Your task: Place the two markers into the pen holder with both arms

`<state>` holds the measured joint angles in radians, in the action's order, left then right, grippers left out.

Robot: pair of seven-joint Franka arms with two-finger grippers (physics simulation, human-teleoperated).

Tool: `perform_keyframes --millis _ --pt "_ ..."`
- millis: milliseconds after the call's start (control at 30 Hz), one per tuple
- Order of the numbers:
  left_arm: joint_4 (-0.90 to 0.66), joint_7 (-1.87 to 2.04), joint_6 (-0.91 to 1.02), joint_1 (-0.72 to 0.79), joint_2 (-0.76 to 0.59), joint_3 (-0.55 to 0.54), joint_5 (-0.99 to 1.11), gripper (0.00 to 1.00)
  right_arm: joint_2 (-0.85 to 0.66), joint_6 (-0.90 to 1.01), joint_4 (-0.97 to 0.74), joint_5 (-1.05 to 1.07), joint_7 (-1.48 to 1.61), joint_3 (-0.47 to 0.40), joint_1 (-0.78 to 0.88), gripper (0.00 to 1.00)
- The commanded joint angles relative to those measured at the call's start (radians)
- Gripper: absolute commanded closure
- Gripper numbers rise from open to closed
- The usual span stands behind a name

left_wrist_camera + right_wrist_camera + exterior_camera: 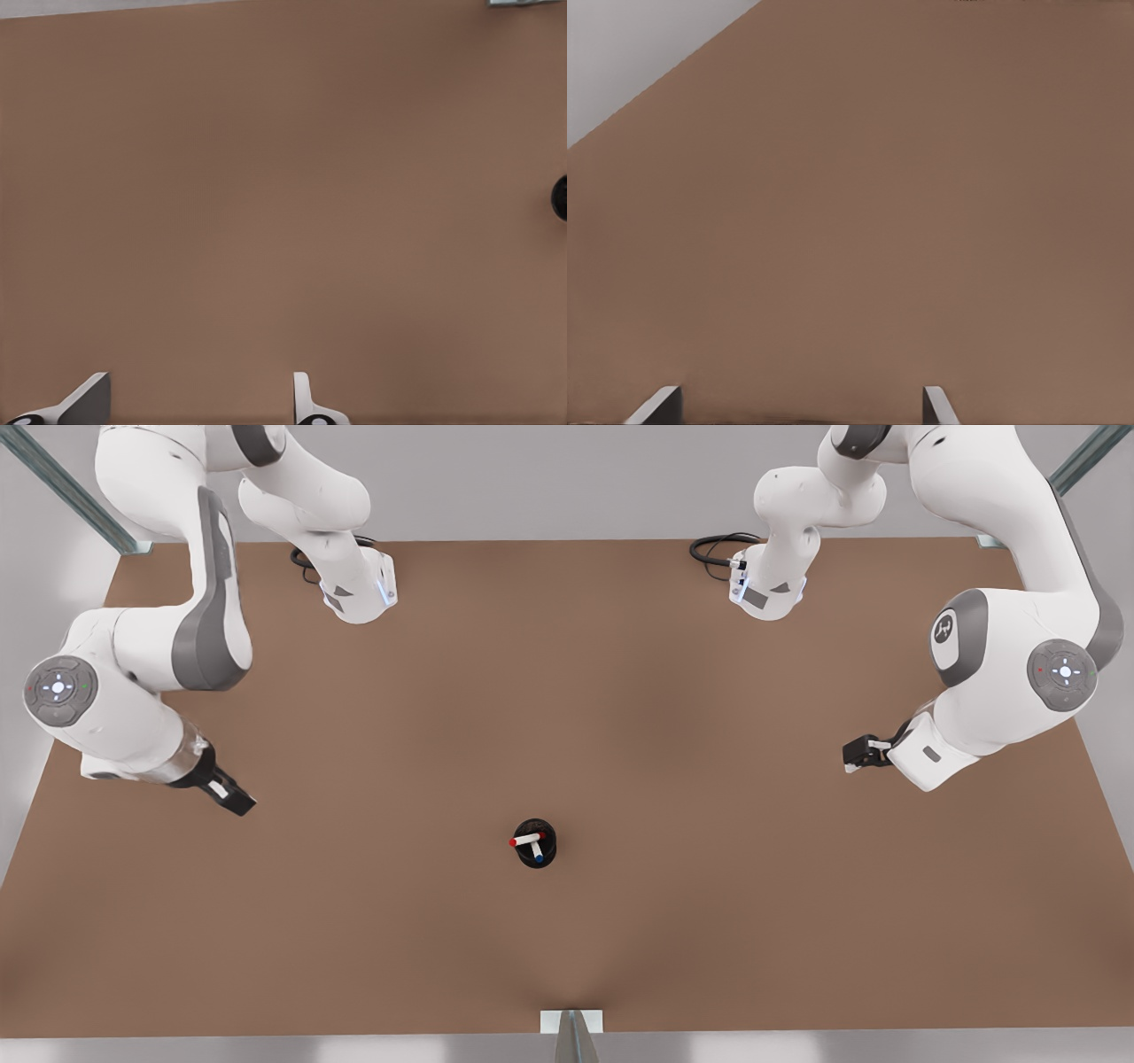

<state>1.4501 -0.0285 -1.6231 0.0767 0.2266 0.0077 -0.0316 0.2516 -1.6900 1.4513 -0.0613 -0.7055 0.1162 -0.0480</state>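
Note:
The black pen holder (543, 829) stands on the brown table (567, 691), near the middle and toward the front edge. Both markers rest inside it, leaning on its rim: the red-capped marker (528, 839) and the blue-capped marker (537, 854). My left gripper (852, 758) hovers at the front view's right, far from the holder, open and empty (197, 394). The holder's edge (561, 197) shows in the left wrist view. My right gripper (239, 803) hangs at the front view's left, also far off, open with nothing between its fingers (799, 403).
Black cables (718, 549) lie by the arm bases at the back. A metal bracket (571, 1020) sits at the table's front edge, also seen as the bracket (527, 3) from the left wrist. Frame struts (71, 491) stand at the back corners.

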Motion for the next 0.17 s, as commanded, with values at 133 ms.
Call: perform_keyframes --millis 133 --pt "-0.004 -0.022 0.000 0.005 -0.001 0.000 0.001 0.00 -0.014 0.066 -0.022 0.006 0.871 0.020 0.036 0.00"
